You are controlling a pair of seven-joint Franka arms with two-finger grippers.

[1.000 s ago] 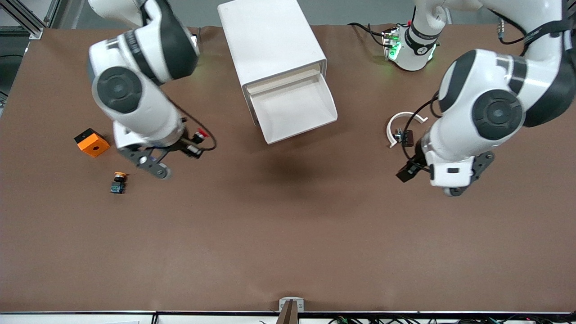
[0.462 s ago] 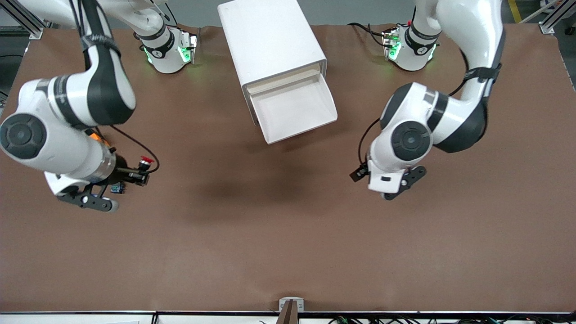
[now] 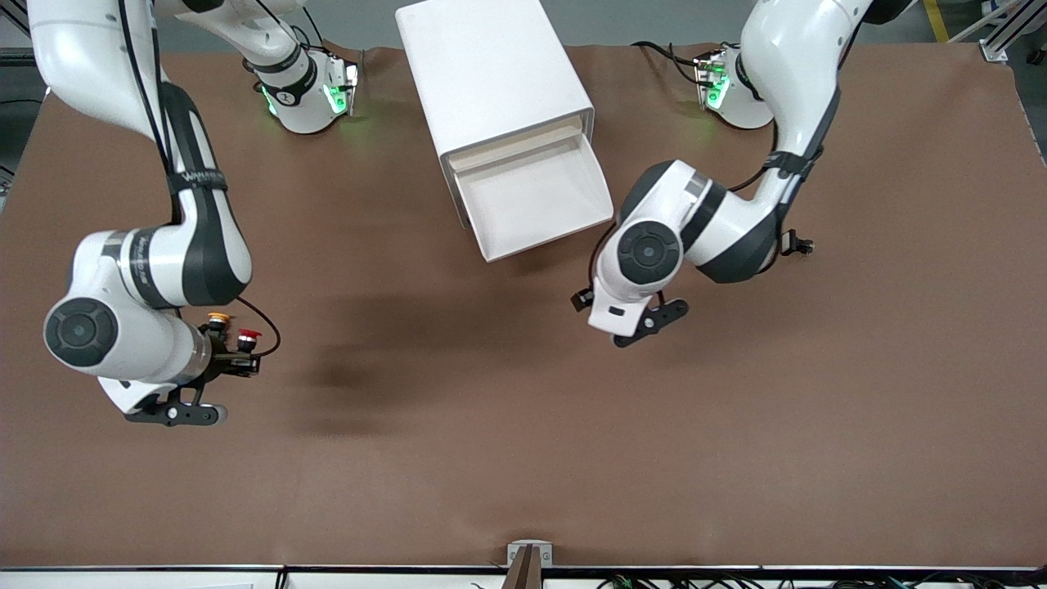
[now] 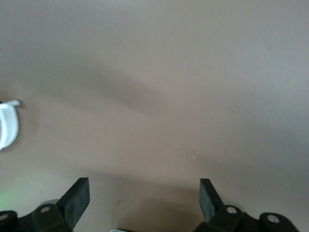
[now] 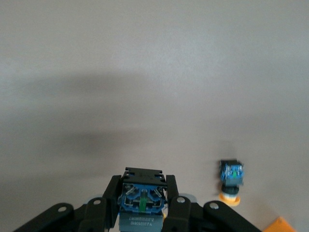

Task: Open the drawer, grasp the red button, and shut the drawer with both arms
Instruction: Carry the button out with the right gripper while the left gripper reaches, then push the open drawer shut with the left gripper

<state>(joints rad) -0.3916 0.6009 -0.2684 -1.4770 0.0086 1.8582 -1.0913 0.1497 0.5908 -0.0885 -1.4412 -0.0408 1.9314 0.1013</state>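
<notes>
The right arm has swung nearer the front camera. Right gripper [image 3: 244, 360] clamps the red-capped black button [image 3: 248, 335] above bare table; empty left gripper [image 4: 144, 203], fingers spread, hovers nearer the open white drawer [image 3: 536, 200].

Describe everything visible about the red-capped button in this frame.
The button is a small push button with a round red cap, black body and blue base; the base, with a green spot at its middle, faces the right wrist camera. It is clamped between the fingers of the right claw, shut on it, up in the air over bare table toward the right arm's end, close to the yellow-capped button.
</notes>
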